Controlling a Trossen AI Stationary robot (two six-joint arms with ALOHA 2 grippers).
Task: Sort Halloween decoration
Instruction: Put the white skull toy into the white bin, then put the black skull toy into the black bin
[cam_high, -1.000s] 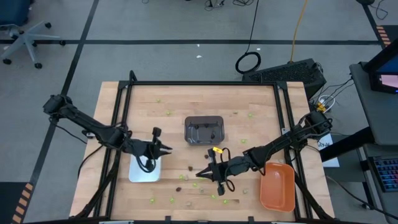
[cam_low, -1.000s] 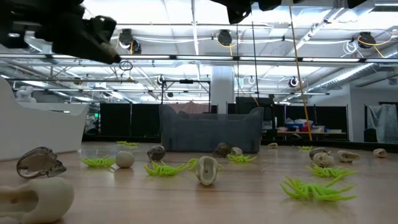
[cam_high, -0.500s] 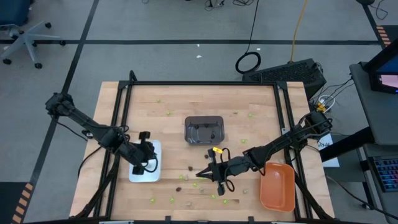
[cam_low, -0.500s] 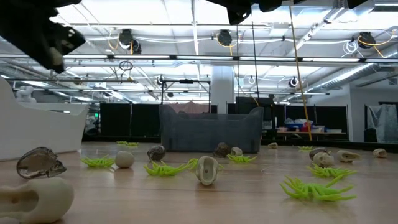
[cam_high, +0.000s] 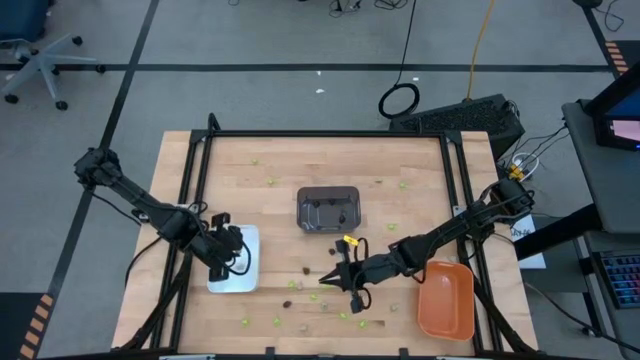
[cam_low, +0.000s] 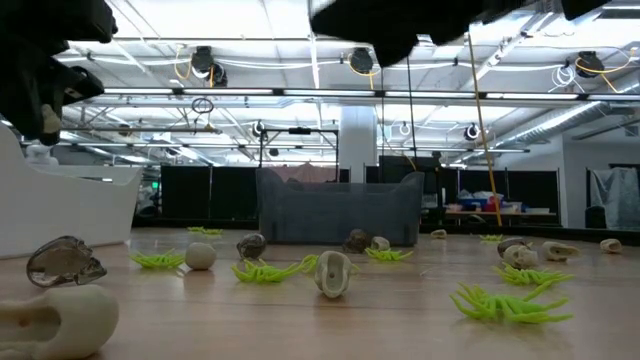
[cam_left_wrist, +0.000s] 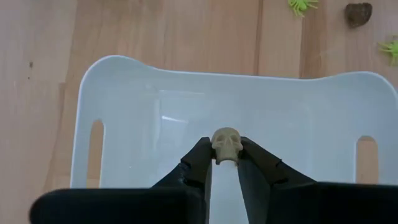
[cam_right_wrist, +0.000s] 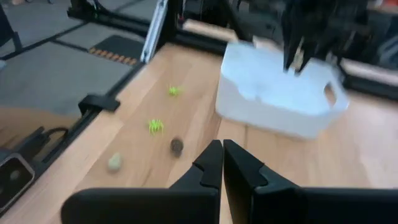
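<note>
Pinched between the fingertips of the left gripper (cam_left_wrist: 224, 163), a pale tan skull trinket (cam_left_wrist: 225, 143) is held directly above the white tray (cam_left_wrist: 134, 124), which sits on the wooden table (cam_high: 280, 160) near its left edge. The right gripper (cam_right_wrist: 222, 155) is seen with its fingers pressed together and nothing between them, poised over the table's front middle. Lime-green, dark and tan trinkets (cam_low: 333, 272) are scattered across the boards, several between the dark grey tray (cam_high: 329, 209) and the orange tray (cam_high: 445, 300).

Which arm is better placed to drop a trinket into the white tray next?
Left. The left gripper holds a tan skull directly above the white tray; the right gripper is shut, empty and away from it.
</note>
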